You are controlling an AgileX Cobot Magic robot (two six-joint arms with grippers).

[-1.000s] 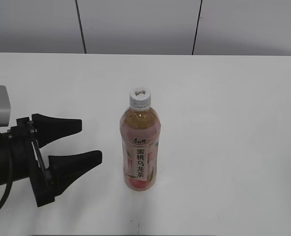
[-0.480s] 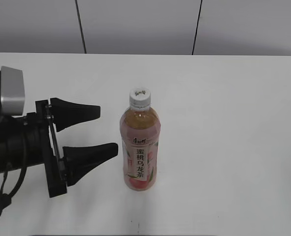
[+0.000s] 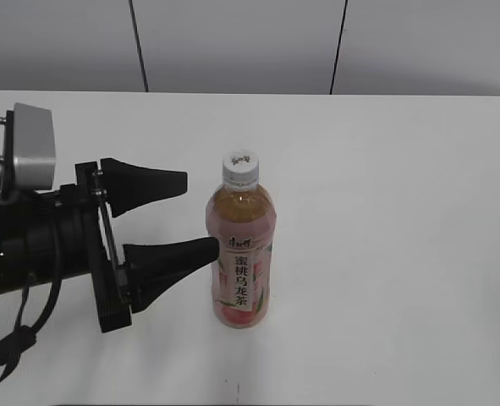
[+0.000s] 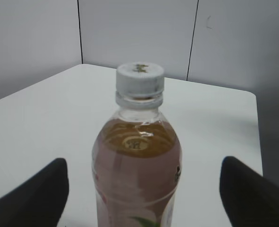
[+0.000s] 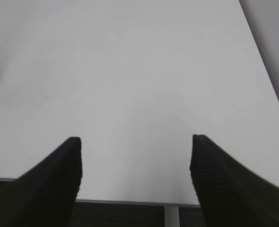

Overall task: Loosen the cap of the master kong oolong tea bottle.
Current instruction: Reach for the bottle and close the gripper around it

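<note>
A: Where is the bottle (image 3: 240,254) seen?

B: It is seen upright near the middle of the white table (image 3: 402,211), amber tea inside, pink label facing the camera. The white cap (image 3: 240,167) is seated on its neck.

A: And the left gripper (image 3: 201,216)?

B: Its fingers are spread wide and pointed at the bottle from the left; the lower fingertip is just beside the label. Nothing is held.

A: The right gripper (image 5: 135,163)?

B: Its fingers are parted too, over bare table edge.
</note>
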